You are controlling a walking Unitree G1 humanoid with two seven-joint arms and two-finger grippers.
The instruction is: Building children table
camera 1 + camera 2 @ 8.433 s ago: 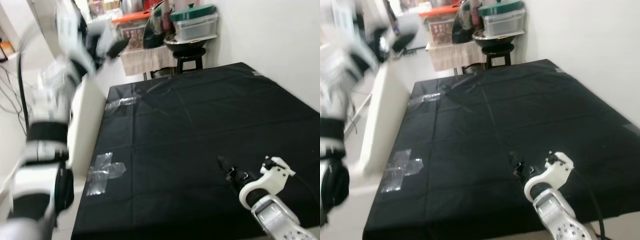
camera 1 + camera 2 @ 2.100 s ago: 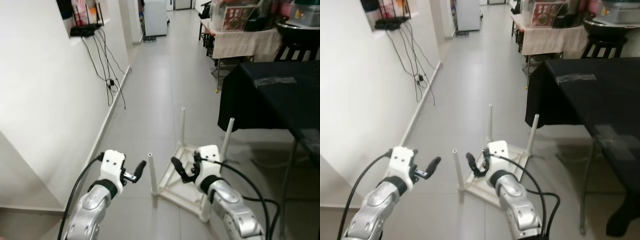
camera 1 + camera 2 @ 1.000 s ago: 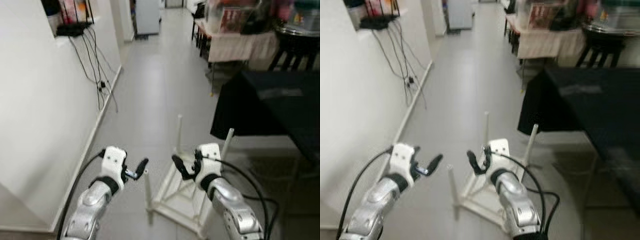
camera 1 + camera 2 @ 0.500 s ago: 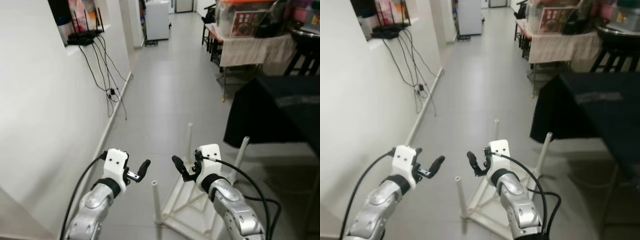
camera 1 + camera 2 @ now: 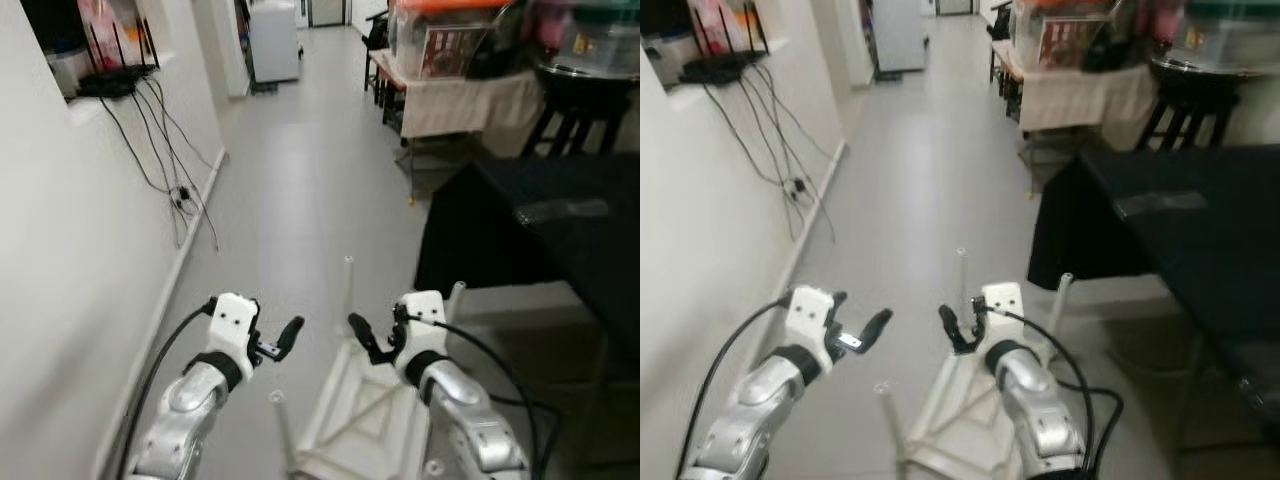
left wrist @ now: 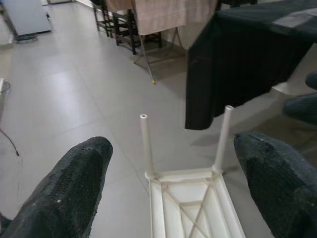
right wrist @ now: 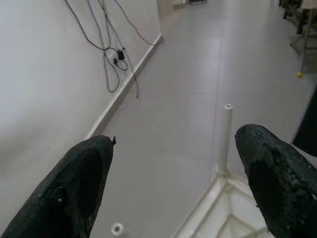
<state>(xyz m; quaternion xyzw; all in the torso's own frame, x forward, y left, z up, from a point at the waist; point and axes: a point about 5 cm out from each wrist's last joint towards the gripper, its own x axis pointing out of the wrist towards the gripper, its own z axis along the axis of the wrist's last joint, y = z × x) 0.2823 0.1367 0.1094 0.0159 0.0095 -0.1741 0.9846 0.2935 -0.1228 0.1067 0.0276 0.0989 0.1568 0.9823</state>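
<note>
A small white children's table [image 5: 345, 415] lies upside down on the grey floor, its thin legs [image 5: 348, 285] pointing up. Both my arms are held out over it. My left gripper [image 5: 280, 338] is open, hovering above the table's near left side. My right gripper [image 5: 366, 340] is open too, high above the upturned frame between the far legs. Looking along the left gripper [image 6: 171, 148], two far legs [image 6: 145, 144] and the frame [image 6: 190, 198] show between its fingers [image 6: 69, 193]. Between the fingers [image 7: 272, 173] of the right gripper [image 7: 173, 146] stands one leg [image 7: 226, 134]. Neither gripper holds anything.
A table under a black cloth [image 5: 560, 230] stands close on the right, its hanging edge near the far legs. A white wall with dangling cables [image 5: 170, 160] runs along the left. Down the corridor are a cloth-covered table with boxes [image 5: 450, 90] and a black stool [image 5: 570, 115].
The whole picture has shifted with my own movement; the upturned table now sits lower and closer under my grippers. Both grippers keep the same open pose.
</note>
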